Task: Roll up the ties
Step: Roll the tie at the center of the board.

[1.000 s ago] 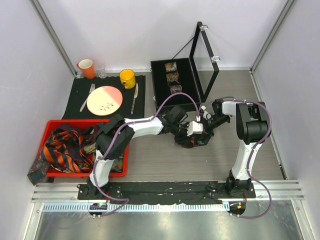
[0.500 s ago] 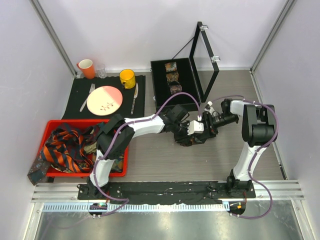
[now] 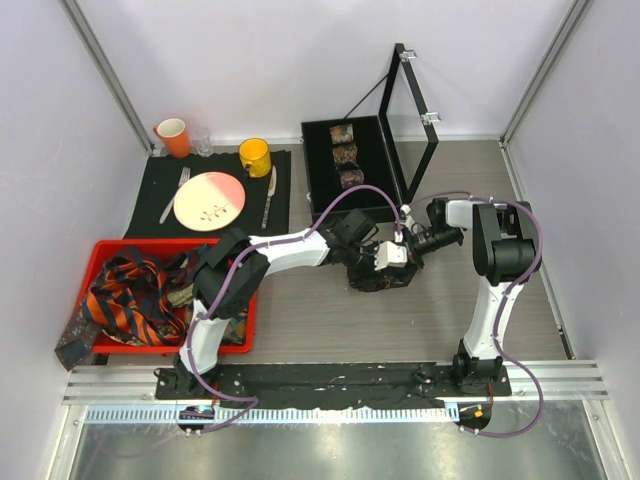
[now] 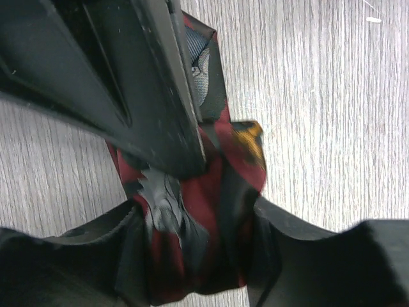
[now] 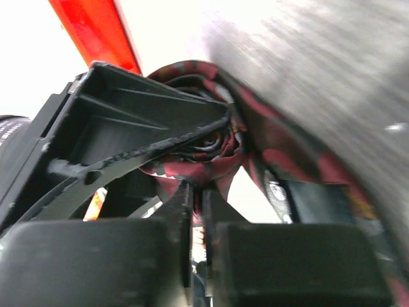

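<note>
dark red tie (image 4: 223, 147) sits as a half-made coil between both claws. left claw (image 4: 192, 192) is clamped round the coil, one finger (image 4: 153, 96) on either side of the fabric. right claw (image 5: 198, 204) comes in from the opposite side, its fingers nearly together, nipping a thin fold at the coil's edge. the bundle is on or just above the tabletop (image 3: 330, 330), between the two arms and in front of the black case (image 3: 318, 190), where three rolled ties (image 3: 345, 155) lie in a row. loose ties (image 3: 130, 300) are heaped in the red bin (image 3: 100, 247) at the left. the cloth looks light, soft and slick, so i judge the coil would spring loose if the squeeze eased; best held across the flat sides of the roll with the free tail pinned, not by one layer alone
</note>
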Robot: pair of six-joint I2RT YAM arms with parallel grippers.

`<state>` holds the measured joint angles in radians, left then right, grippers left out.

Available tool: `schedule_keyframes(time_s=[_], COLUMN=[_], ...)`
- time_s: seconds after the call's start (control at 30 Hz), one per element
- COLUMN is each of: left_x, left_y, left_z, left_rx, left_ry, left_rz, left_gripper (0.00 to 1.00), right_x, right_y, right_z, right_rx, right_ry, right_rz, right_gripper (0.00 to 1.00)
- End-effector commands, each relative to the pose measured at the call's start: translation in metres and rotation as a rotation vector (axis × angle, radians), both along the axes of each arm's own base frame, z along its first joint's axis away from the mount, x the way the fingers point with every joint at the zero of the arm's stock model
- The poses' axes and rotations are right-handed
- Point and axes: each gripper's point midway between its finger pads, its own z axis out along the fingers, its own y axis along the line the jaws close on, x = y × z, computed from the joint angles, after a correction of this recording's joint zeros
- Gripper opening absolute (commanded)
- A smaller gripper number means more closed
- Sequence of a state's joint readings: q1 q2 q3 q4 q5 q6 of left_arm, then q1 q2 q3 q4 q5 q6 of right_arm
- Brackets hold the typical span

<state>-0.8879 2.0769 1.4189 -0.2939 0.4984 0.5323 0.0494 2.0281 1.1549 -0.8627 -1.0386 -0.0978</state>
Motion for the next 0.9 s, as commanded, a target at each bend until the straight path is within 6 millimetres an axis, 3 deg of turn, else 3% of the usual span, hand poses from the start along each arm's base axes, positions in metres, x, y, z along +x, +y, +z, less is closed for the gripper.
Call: schedule_keyframes(time_s=[0.0, 0.13, 0.37, 0.53, 0.8, 0.87], left_x=[-0.016, -0.005, 0.016, 0.022, 0.015, 0.014], left_y=[0.023, 0.01, -0.014, -0.026, -0.042, -0.043], left_z=[-0.024, 0.001, 0.029, 0.027, 0.018, 0.014], left_rx=[0.086, -0.041, -0.185, -0.2, -0.215, -0.205], left_ry=[0.105, 0.124, 0.1, 0.118, 0.132, 0.131], left_rz=[0.004, 0.018, 0.053, 0.062, 0.037, 0.042], left_gripper=[0.56, 0.67, 0.71, 0.72, 0.73, 0.66], right_x=[0.014, 0.016, 0.023, 0.031, 0.035, 0.034], right_y=[-0.021, -0.033, -0.051, -0.058, -0.058, -0.057], right_z=[-0.036, -0.051, -0.07, -0.078, -0.081, -0.081], right_rx=[-0.177, -0.267, -0.424, -0.487, -0.547, -0.559], right_ry=[-0.083, -0.088, -0.083, -0.081, -0.059, -0.06], right_rz=[0.044, 0.042, 0.007, -0.027, -0.038, -0.027], right_gripper=[0.01, 0.01, 0.01, 0.01, 0.01, 0.01])
